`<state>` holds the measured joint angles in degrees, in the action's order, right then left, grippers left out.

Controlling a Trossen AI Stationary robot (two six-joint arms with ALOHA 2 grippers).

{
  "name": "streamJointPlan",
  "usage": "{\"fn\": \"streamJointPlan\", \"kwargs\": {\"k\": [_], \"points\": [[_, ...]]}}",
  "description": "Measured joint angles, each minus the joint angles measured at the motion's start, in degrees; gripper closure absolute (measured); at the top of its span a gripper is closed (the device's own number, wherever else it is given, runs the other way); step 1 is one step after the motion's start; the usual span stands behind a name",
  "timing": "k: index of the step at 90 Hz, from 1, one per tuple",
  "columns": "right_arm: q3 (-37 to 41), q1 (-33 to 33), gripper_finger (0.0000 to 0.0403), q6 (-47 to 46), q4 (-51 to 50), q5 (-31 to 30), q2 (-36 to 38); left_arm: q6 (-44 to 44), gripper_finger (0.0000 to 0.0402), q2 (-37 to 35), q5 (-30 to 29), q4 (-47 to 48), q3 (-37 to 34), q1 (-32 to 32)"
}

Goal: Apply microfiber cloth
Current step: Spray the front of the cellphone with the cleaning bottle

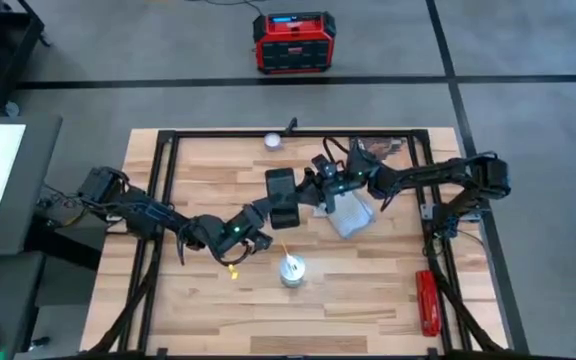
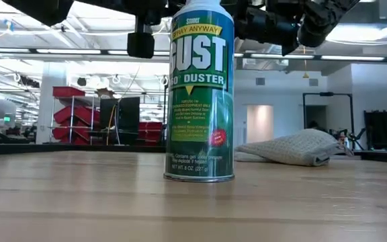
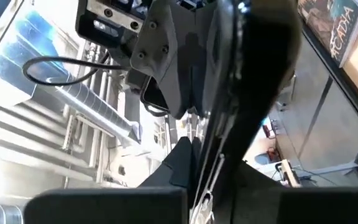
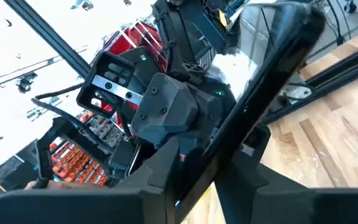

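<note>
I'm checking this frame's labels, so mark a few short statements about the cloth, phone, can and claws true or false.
1. The cloth lies on the table, in no claw. True.
2. The duster can lies on its side. False: it stands upright.
3. The left claw and right claw both grip the phone. True.
4. The red tool lies by the table's left edge. False: it lies by the right edge.

wooden table (image 1: pixel 208 300), microfiber cloth (image 1: pixel 351 215), duster can (image 1: pixel 292 270)
</note>
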<state>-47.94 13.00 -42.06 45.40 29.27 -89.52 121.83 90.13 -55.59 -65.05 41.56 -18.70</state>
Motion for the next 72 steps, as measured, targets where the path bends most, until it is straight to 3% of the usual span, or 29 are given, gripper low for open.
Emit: {"fn": "streamJointPlan", "kwargs": {"k": [27, 55, 72], "points": [[0.0, 0.1, 0.0367, 2.8, -2.0, 0.3, 0.1, 1.5, 0.0399, 0.0, 0.1, 0.7, -0.2, 0.0], [0.0, 0.2, 0.0367, 7.9, -3.2, -0.1, 0.5, 0.7, 0.0397, 0.0, -0.4, 0.8, -0.2, 0.0], [0.0, 0.2, 0.0372, 10.9, -3.0, -0.5, 0.4, -1.0, 0.035, 0.0, -1.0, 0.7, -0.1, 0.0]]}}
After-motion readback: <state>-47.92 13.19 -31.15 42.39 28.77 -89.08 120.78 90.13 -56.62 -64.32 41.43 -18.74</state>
